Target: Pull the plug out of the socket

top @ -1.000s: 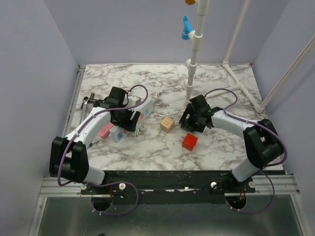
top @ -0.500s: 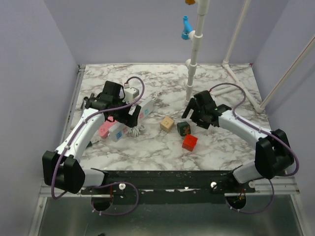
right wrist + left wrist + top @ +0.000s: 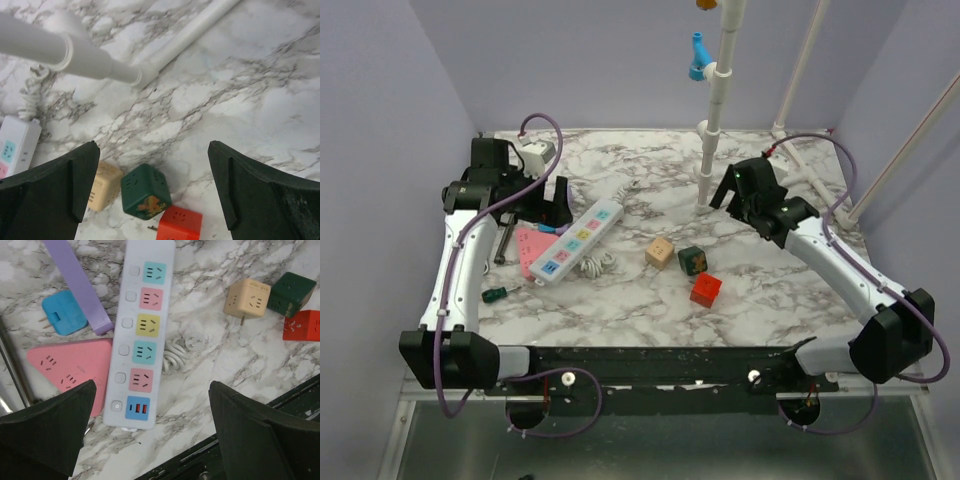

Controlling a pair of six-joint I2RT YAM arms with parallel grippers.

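Observation:
The white power strip point(image 3: 576, 239) lies diagonally left of centre, and its coloured outlets point(image 3: 148, 325) all show empty in the left wrist view. Its coiled white cord point(image 3: 175, 353) lies beside it. A green cube plug point(image 3: 693, 261) lies on the marble between a beige cube point(image 3: 660, 252) and a red cube point(image 3: 705, 289). It also shows in the right wrist view point(image 3: 145, 192). My left gripper point(image 3: 548, 203) point(image 3: 151, 410) is open and empty, high above the strip's near end. My right gripper point(image 3: 730, 190) point(image 3: 152, 150) is open and empty, raised above the cubes.
A pink triangular adapter point(image 3: 75, 367), a blue adapter point(image 3: 62, 317) and a purple bar point(image 3: 77, 282) lie left of the strip. A screwdriver point(image 3: 500, 293) lies near the front left. A white pipe stand point(image 3: 712, 130) rises at the back centre, close to my right gripper.
Both arms have lifted and drawn back from the table's middle, the left toward the far left. My right gripper let go of the green cube, which now lies between the beige and red cubes.

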